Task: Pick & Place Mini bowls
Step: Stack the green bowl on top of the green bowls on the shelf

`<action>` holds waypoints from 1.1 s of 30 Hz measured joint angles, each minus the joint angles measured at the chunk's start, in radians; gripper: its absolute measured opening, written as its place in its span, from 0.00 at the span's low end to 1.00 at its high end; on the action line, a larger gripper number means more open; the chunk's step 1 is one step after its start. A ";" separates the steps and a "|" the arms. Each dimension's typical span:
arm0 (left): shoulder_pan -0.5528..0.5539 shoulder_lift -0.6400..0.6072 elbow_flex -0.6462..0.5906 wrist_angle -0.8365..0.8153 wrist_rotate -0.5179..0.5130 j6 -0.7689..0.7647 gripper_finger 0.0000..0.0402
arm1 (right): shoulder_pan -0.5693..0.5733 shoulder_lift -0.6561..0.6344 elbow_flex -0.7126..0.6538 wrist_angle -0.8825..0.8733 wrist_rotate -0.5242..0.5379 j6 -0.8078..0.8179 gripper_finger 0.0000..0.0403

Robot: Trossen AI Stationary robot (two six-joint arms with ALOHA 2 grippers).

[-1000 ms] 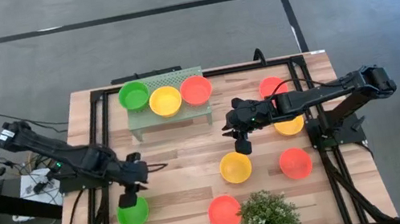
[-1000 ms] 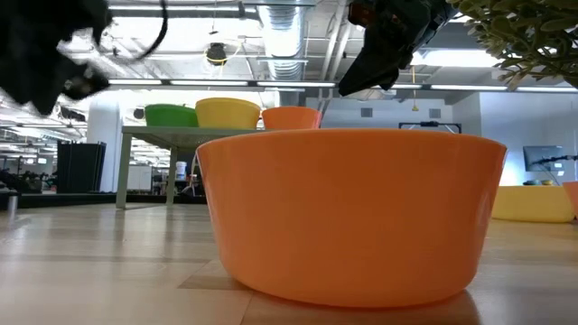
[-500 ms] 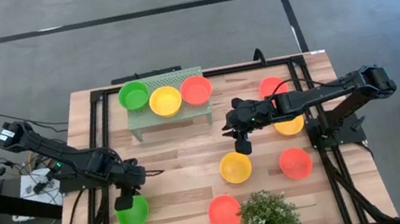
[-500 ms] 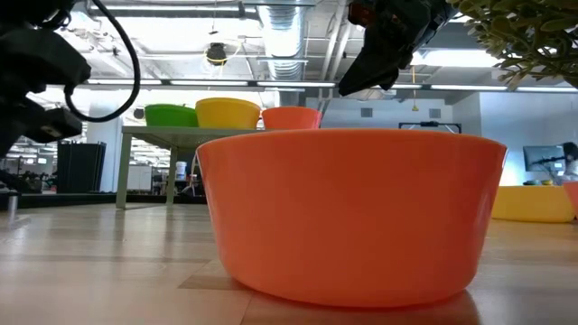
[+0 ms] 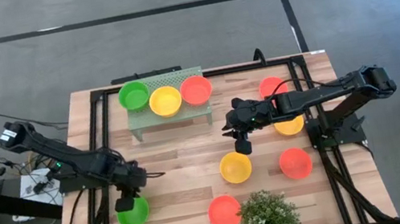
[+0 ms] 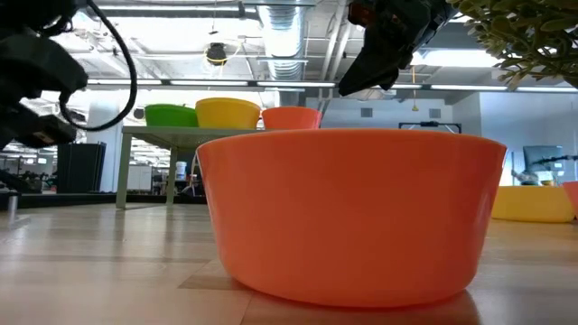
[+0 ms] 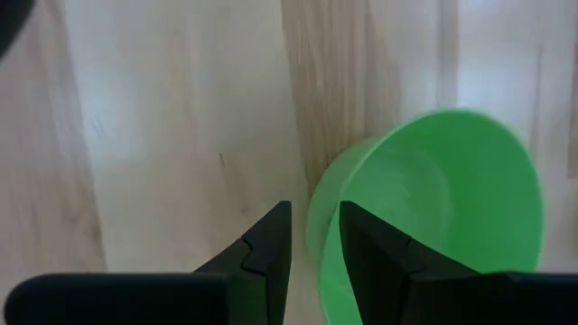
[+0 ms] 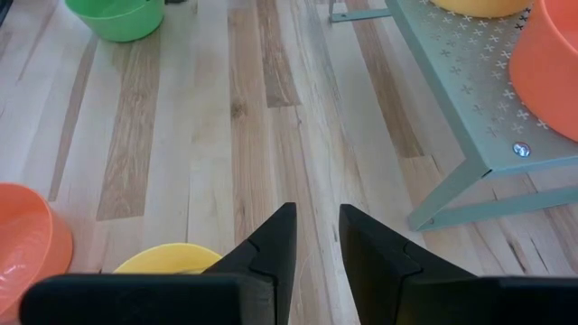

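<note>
High view: mini bowls [image 5: 234,167] – two green, perhaps three yellow, four red-orange

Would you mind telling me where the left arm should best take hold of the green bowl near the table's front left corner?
Probably the thin rim of the green bowl, from above, one finger inside and one outside. It sits upright and open, offering only that wall. The left end effector already straddles the near rim, open.
</note>
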 joint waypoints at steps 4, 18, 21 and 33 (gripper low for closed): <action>0.000 0.070 0.000 -0.001 0.002 0.025 0.24 | 0.000 0.000 0.000 0.000 0.000 0.000 0.20; 0.000 0.109 0.099 -0.012 -0.100 0.085 0.02 | 0.000 0.000 0.000 0.005 0.000 0.000 0.20; 0.000 0.109 0.200 -0.078 -0.198 0.089 0.02 | 0.000 0.000 0.000 0.005 0.000 0.000 0.20; 0.203 0.108 0.589 -0.347 -0.596 0.320 0.03 | 0.000 0.000 0.000 0.005 0.000 0.000 0.20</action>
